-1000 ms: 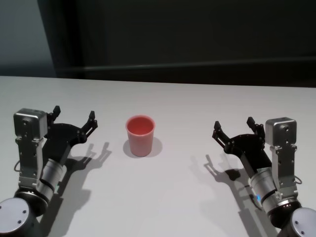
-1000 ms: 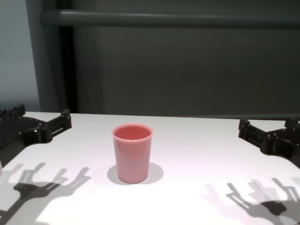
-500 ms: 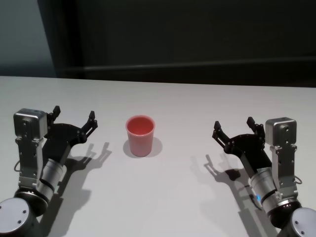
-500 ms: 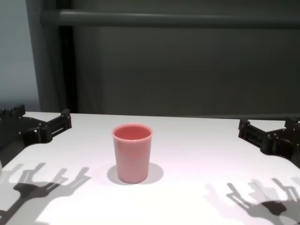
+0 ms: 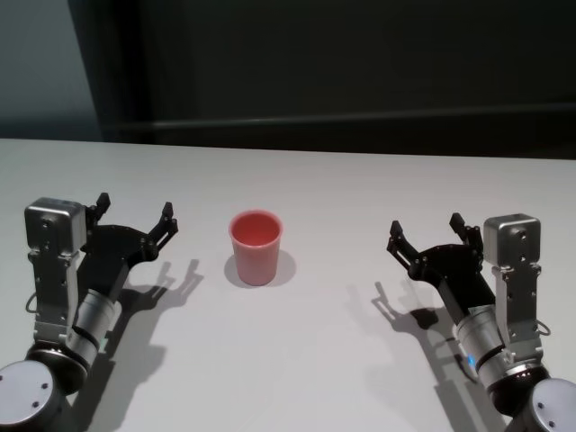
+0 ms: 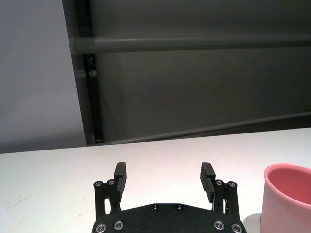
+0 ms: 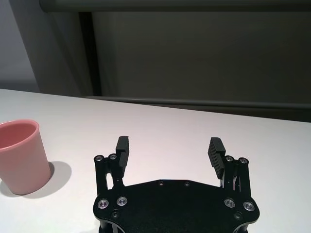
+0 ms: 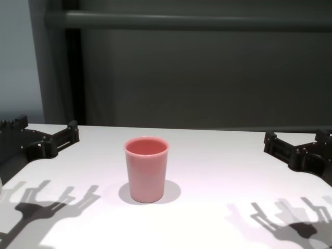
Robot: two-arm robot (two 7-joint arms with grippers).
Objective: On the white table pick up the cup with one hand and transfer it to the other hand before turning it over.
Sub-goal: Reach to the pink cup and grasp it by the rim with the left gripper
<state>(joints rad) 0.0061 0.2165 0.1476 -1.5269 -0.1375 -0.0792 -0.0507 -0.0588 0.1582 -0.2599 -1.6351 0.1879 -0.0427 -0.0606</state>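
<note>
The pink cup (image 5: 256,247) stands upright, rim up, on the white table (image 5: 315,360), between my two arms; it also shows in the chest view (image 8: 147,168), the left wrist view (image 6: 286,199) and the right wrist view (image 7: 20,155). My left gripper (image 5: 135,209) is open and empty, a little to the left of the cup and above the table; it also shows in the left wrist view (image 6: 164,174). My right gripper (image 5: 425,230) is open and empty, farther off to the cup's right; it also shows in the right wrist view (image 7: 170,146).
A dark wall with a horizontal rail (image 8: 187,21) runs behind the table's far edge (image 5: 297,148). The arms cast shadows on the tabletop (image 8: 46,205).
</note>
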